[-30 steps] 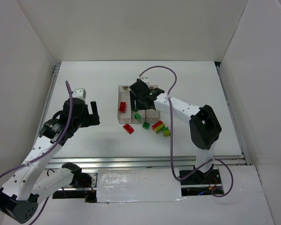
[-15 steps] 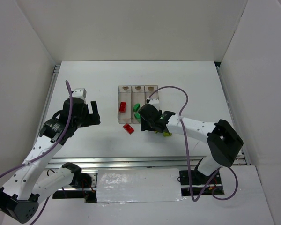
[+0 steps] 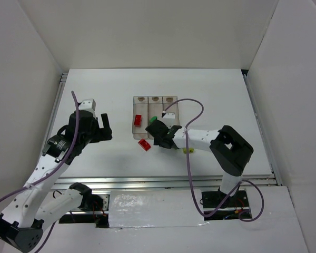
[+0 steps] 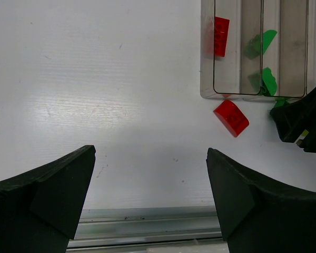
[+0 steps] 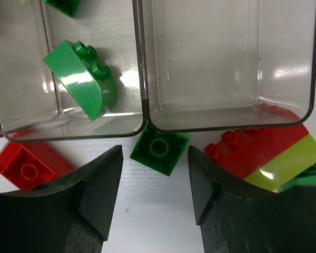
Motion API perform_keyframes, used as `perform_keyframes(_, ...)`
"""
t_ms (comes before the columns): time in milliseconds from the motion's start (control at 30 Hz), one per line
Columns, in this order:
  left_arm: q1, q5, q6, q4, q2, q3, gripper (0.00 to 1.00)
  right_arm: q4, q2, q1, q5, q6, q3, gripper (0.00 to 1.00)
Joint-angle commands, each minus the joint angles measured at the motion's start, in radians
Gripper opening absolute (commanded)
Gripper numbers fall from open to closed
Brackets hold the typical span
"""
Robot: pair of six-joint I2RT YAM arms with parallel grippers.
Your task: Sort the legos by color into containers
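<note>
Found the right gripper (image 5: 155,154) down at the surface (image 5: 147,211) just in front of the containers (image 5: 141,63). Jaws parted either side of a green square lego (image 5: 159,149) and not yet clenched on it: a sliver of white showed on one side, the other finger looked close to touching.

Noted that lego lying right against the near wall of the containers, below the join of the middle and right compartments, and turned a little askew to the jaws. Saw a green rounded lego (image 5: 81,76) already inside the middle compartment and a red lego (image 4: 219,36) inside the left one. Saw a loose red lego (image 5: 29,166) in front of the containers on one side of the gripper, and a second loose red lego (image 5: 253,147) touching a yellow-green lego (image 5: 292,163) on the other.

Found the left gripper (image 4: 150,158) released, jaws wide and holding nothing, well to the left of the containers.

Judged the step in hand to be picking up the green square lego for the middle compartment. Would have done well to:
- close gently, so that the skewed lego squared itself between the pads and did not squirt out;
- keep the fingertips off the container wall and off the neighbouring red piece;
- lift straight up above the rim before crossing;
- let go low inside, beside the other green.
</note>
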Motion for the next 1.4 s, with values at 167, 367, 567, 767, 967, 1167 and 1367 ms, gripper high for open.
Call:
perform_keyframes(167, 0.005, 0.019, 0.031, 0.034, -0.021, -0.004, 1.00, 0.014, 0.039, 0.003, 0.073, 0.046, 0.044, 0.60)
perform_keyframes(367, 0.005, 0.021, 0.031, 0.032, -0.018, -0.005, 0.99, 0.017, 0.075, 0.003, 0.075, 0.056, 0.049, 0.59)
perform_keyframes(567, 0.005, 0.021, 0.031, 0.034, -0.019, -0.005, 1.00, 0.007, 0.032, 0.012, 0.076, 0.072, 0.020, 0.33)
perform_keyframes(767, 0.005, 0.016, 0.030, 0.032, -0.018, -0.004, 1.00, -0.064, -0.115, 0.084, 0.085, 0.083, 0.006, 0.30)
perform_keyframes(967, 0.007, 0.010, 0.027, 0.029, -0.016, -0.004, 1.00, -0.067, -0.279, 0.106, 0.076, 0.008, 0.026, 0.31)
perform_keyframes(1167, 0.007, 0.007, 0.025, 0.028, -0.012, -0.004, 1.00, -0.081, -0.124, 0.002, 0.029, -0.183, 0.219, 0.32)
perform_keyframes(1367, 0.007, 0.010, 0.025, 0.031, -0.015, -0.005, 0.99, -0.042, 0.062, -0.127, -0.123, -0.355, 0.415, 0.35)
